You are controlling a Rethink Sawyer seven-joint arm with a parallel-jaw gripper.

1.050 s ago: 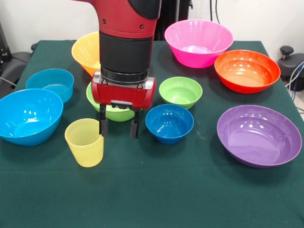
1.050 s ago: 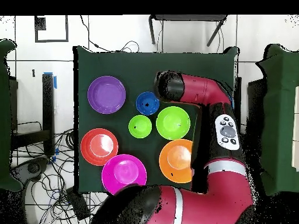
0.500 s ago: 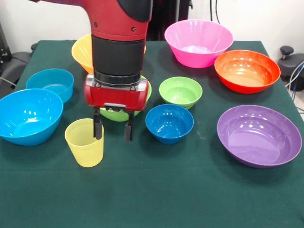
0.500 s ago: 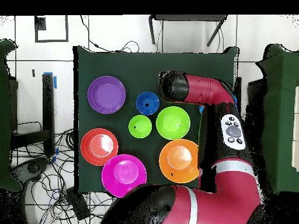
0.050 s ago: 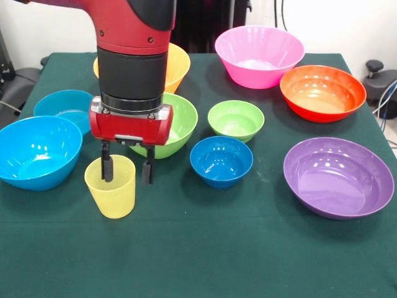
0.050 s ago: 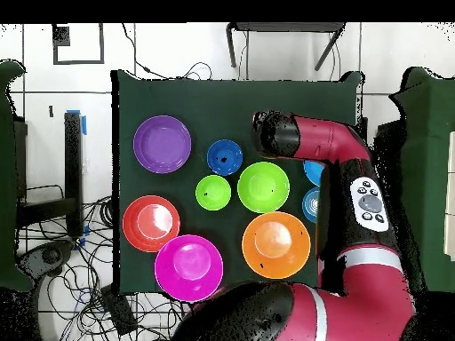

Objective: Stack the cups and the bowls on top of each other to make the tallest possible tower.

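The pale yellow cup stands upright near the table's front left. My gripper is open over its right rim: one finger hangs inside the cup's mouth and the other outside its right wall. Bowls lie apart around it: a large blue bowl, a light-blue one, a lime-green one and a small blue one. No tower stands. In the overhead view the arm hides the cup and the gripper.
A yellow-orange bowl sits behind the arm. Also here are a small green bowl, a pink bowl, a red-orange bowl and a purple bowl.
The gripper has slid leftward in the front view, from beside the cup to straddling its right rim. The cup and bowls have not moved.
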